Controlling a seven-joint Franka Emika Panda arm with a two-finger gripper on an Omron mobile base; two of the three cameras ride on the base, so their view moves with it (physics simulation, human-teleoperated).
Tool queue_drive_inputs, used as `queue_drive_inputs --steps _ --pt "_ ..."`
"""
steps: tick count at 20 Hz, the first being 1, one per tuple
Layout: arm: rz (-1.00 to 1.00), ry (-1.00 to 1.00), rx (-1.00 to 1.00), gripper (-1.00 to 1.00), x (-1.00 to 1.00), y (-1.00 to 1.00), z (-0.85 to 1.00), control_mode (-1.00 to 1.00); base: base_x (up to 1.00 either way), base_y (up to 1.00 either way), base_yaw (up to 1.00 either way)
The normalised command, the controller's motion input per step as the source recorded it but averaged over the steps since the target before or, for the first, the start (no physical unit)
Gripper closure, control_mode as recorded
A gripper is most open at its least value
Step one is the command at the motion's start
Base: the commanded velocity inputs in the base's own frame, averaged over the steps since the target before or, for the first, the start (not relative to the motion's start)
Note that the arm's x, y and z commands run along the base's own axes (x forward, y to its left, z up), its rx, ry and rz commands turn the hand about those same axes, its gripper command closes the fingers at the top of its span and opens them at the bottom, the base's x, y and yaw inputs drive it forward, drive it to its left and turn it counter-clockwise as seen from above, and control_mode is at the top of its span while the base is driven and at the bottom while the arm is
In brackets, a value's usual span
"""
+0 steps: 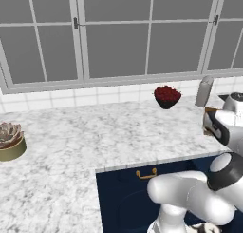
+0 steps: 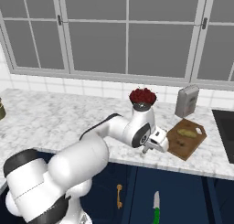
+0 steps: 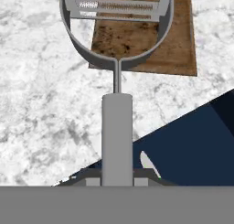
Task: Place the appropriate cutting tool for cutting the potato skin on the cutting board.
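The gripper is clamped on the grey handle of a peeler, which runs straight out from the fingers; its round bladed head hangs over the near edge of the cutting board. In the right base view the gripper sits just short of the board's near-left edge, close to the counter's front lip. The potato lies mid-board, beyond the fingers. Farther out stand a grey box and a bowl of red things by the tiled wall. Bare marble spreads left of the fingers. A green-handled knife shows below the counter edge against the dark blue cabinet.
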Motion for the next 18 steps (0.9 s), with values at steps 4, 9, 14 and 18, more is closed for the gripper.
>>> queue_drive_inputs --steps 4,9,14,18 --pt "0.17 0.0 -0.03 1.0 0.48 -0.07 0.12 -1.0 0.0 0.0 0.0" --pt "0.2 0.01 -0.07 1.0 0.34 -0.38 0.0 -1.0 0.0 0.0 0.0" --pt "0.19 0.0 -0.05 1.0 0.21 -0.35 -0.11 -1.0 0.0 0.0 0.0" --pt "0.16 0.0 0.0 1.0 0.38 -0.31 -0.08 -1.0 0.0 0.0 0.0"
